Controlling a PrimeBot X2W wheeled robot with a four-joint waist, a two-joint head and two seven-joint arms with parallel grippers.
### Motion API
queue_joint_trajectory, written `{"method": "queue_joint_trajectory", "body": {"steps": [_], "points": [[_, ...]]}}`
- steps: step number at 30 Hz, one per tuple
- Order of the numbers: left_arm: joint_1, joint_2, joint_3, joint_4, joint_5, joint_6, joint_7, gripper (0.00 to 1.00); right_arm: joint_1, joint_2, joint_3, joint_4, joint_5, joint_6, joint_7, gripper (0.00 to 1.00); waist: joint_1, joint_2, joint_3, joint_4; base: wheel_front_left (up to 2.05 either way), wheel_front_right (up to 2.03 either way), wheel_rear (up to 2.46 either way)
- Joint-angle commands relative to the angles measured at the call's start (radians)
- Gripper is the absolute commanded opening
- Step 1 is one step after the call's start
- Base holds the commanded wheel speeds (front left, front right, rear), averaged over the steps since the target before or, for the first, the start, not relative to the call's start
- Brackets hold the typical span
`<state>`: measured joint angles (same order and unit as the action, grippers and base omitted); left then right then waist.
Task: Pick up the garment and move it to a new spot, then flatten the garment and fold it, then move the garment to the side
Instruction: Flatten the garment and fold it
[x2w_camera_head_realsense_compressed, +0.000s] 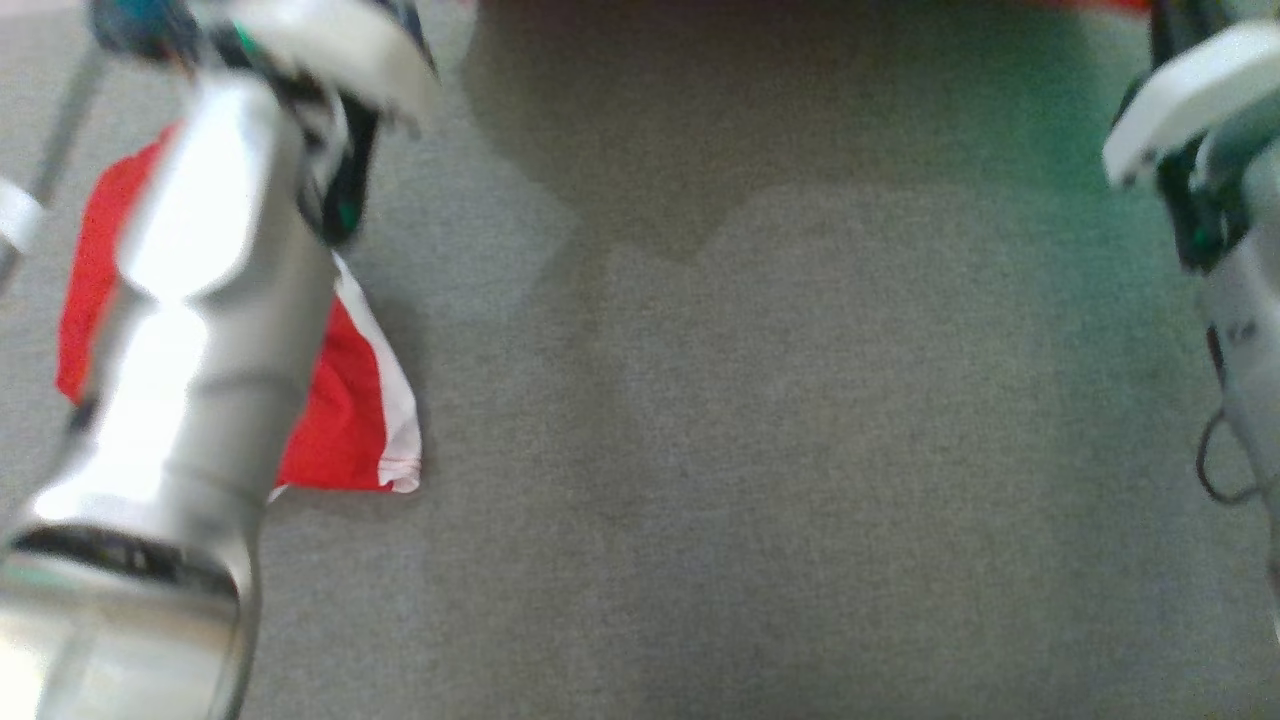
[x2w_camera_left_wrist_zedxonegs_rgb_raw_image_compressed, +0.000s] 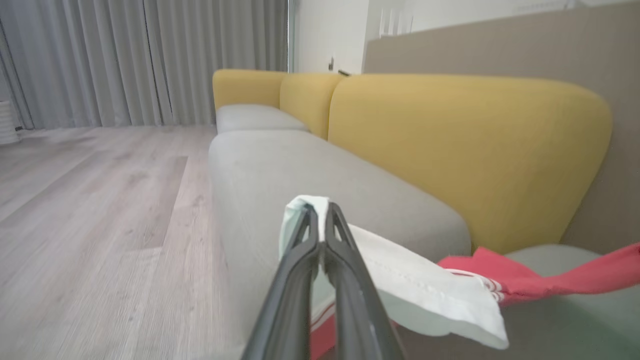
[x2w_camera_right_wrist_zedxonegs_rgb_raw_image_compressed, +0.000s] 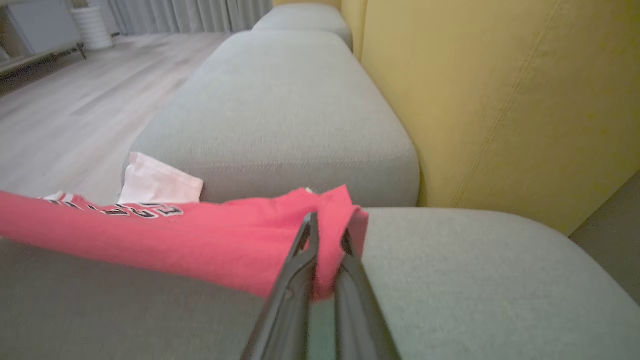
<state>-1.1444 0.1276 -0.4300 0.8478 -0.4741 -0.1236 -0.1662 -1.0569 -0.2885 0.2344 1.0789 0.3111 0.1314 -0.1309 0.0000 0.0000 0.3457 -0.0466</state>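
The garment (x2w_camera_head_realsense_compressed: 350, 420) is a red jersey with white trim and dark lettering. In the head view only slivers of it show at the top edge; another red and white garment lies at the left, partly hidden behind my pale left forearm (x2w_camera_head_realsense_compressed: 200, 300). My left gripper (x2w_camera_left_wrist_zedxonegs_rgb_raw_image_compressed: 318, 212) is shut on a white hem of the garment (x2w_camera_left_wrist_zedxonegs_rgb_raw_image_compressed: 410, 285), and red cloth trails off to the right. My right gripper (x2w_camera_right_wrist_zedxonegs_rgb_raw_image_compressed: 327, 225) is shut on a bunched red edge of the garment (x2w_camera_right_wrist_zedxonegs_rgb_raw_image_compressed: 200, 240), which stretches away to the left above the grey seat. My right wrist (x2w_camera_head_realsense_compressed: 1190, 120) sits at the upper right of the head view.
A grey sofa seat (x2w_camera_head_realsense_compressed: 800, 400) lies below both arms, with further grey cushions (x2w_camera_right_wrist_zedxonegs_rgb_raw_image_compressed: 280, 115) in a row. Yellow backrests (x2w_camera_left_wrist_zedxonegs_rgb_raw_image_compressed: 465, 150) (x2w_camera_right_wrist_zedxonegs_rgb_raw_image_compressed: 500, 100) run along one side. A wooden floor (x2w_camera_left_wrist_zedxonegs_rgb_raw_image_compressed: 90, 200) and grey curtains (x2w_camera_left_wrist_zedxonegs_rgb_raw_image_compressed: 140, 60) lie beyond the seat edge.
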Motion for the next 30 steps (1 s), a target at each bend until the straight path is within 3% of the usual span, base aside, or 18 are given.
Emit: {"method": "queue_joint_trajectory", "body": {"steps": [1,5,10,16,25,30], "points": [[-0.002,0.049,0.002,-0.039,-0.004,-0.003,0.01,0.0,0.008,-0.017,0.036,-0.026,0.021,-0.001,0.012,0.0,0.0,0.0,-0.026,0.015,0.0,0.0,0.0],[0.187,0.108,-0.12,-0.137,-0.075,-0.006,0.129,0.0,0.136,-0.098,0.205,-0.062,0.118,-0.001,0.094,0.0,0.0,0.0,-0.086,0.035,0.0,0.0,0.0],[0.351,0.239,-0.258,-0.354,-0.221,-0.007,0.298,0.0,0.244,-0.205,0.364,-0.158,0.235,-0.001,0.171,0.0,0.0,0.0,-0.14,0.05,0.0,0.0,0.0],[0.482,0.373,-0.318,-0.613,-0.384,-0.007,0.468,0.0,0.323,-0.322,0.49,-0.263,0.352,-0.001,0.253,0.0,0.0,0.0,-0.194,0.066,0.0,0.0,0.0],[0.608,0.507,-0.351,-0.848,-0.507,0.006,0.643,0.0,0.387,-0.413,0.596,-0.336,0.46,-0.001,0.332,0.0,0.0,0.0,-0.263,0.076,0.0,0.0,0.0],[0.665,0.553,-0.358,-0.953,-0.572,0.027,0.707,0.0,0.429,-0.446,0.637,-0.37,0.539,-0.001,0.407,0.0,0.0,0.0,-0.303,0.077,0.0,0.0,0.0]]}}
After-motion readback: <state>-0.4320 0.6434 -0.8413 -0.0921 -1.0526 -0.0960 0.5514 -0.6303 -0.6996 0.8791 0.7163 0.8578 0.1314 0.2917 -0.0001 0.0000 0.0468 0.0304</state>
